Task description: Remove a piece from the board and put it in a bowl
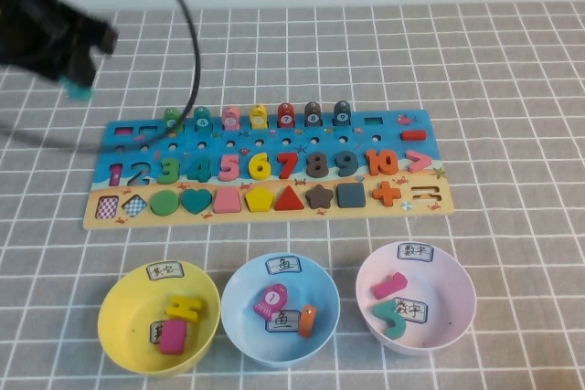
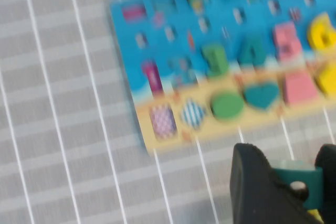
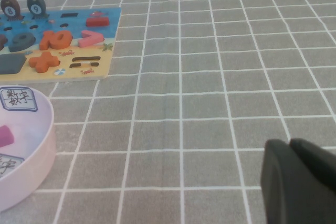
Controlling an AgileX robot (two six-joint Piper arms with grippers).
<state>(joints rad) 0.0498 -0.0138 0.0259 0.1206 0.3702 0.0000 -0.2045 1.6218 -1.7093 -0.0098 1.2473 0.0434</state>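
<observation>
The left gripper (image 1: 80, 79) hangs raised above the far left part of the desk, beyond the left end of the board (image 1: 265, 166), with a teal scrap showing at its tip. Its own wrist view makes plain what the high view only hints at: the two black fingers (image 2: 260, 187) are pinched on the teal-green fish piece (image 2: 299, 182), whose round pale spot shows between them, and the board lies blurred beneath, apart from the piece.

The board sits across the middle of the desk, its sandy strip toward the near edge, with a row of fish pegs (image 1: 258, 117) standing along its far side. Three bowls line the near edge: a yellow bowl (image 1: 123, 312) toward the near left, the light blue bowl (image 1: 245, 291) in the middle with a pink piece and an orange piece inside, and a pale pink bowl (image 1: 457, 294) to the right.

The right gripper (image 3: 302, 182) does not appear in the high view. Only its wrist view shows it, low over bare grey checked cloth (image 3: 210, 77) right of the pink bowl, its dark fingers pressed together with nothing between them.
</observation>
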